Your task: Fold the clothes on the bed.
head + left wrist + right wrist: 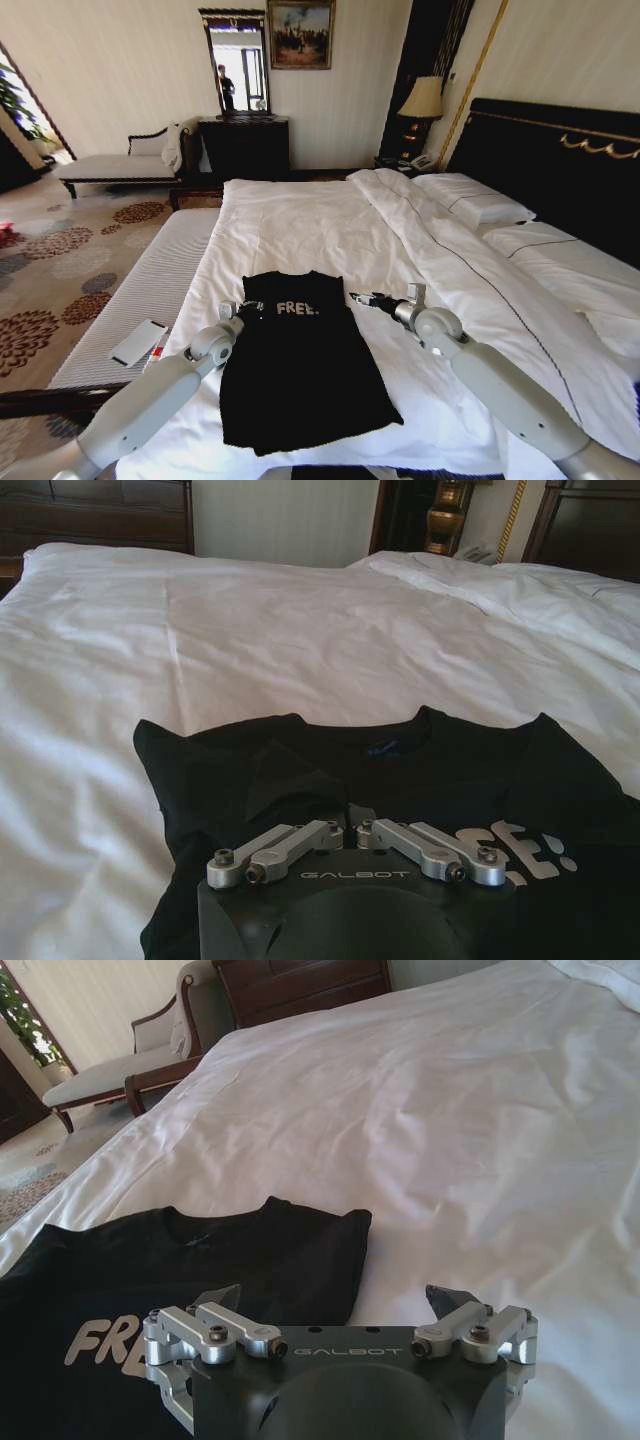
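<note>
T-shirt (300, 370) laid flat on bed (300, 225).
Left end effector (350, 825) is pinched on its left shoulder; right end effector (335, 1305) is held wide at its right shoulder.

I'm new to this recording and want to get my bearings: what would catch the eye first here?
A black T-shirt with white lettering lies flat on the bed, stark against the white sheets near the foot. The left gripper sits shut over the shirt's left shoulder, while the right gripper hangs open by the shirt's right shoulder. Behind, a dark headboard rises at the right.
</note>
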You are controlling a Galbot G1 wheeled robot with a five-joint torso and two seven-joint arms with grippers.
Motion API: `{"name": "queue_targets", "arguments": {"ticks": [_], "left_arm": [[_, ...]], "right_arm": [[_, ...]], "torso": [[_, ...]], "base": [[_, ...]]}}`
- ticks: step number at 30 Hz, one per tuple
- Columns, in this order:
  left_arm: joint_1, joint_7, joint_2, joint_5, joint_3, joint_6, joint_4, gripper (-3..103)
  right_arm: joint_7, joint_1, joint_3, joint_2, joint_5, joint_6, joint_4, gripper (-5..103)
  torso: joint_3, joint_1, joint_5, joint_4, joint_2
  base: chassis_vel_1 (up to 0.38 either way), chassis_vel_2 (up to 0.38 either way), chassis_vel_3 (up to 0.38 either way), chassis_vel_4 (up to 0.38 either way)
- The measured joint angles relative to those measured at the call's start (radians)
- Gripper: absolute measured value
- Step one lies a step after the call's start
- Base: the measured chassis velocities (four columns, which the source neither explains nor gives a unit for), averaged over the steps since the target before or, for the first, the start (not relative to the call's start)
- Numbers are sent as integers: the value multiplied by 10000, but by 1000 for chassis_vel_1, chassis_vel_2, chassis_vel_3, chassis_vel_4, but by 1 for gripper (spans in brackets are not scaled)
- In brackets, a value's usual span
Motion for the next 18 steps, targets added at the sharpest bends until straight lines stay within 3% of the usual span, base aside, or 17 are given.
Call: {"name": "queue_targets", "arguments": {"ticks": [5,7,13,16,18], "left_arm": [[-101,-107,-177,-6,242,-7,142,0],[-104,-213,-241,-72,283,7,143,11],[-96,-355,-260,-103,296,26,1,26],[-18,-484,-189,-14,167,10,-109,43],[30,-503,-156,36,91,-6,-131,43]], "right_arm": [[-28,-64,-5,33,-61,6,14,100],[-53,-145,14,35,-112,29,23,100],[-121,-255,68,49,-209,70,20,100],[-128,-265,70,90,-239,88,20,100],[-129,-265,70,96,-241,90,20,100]], "torso": [[0,0,0,0,0],[0,0,0,-1,0],[0,0,0,-1,0],[0,0,-1,-1,0],[0,0,0,-1,0]], "base": [[0,0,0,0],[0,0,0,0],[0,0,0,0],[0,0,0,0],[0,0,0,0]]}}
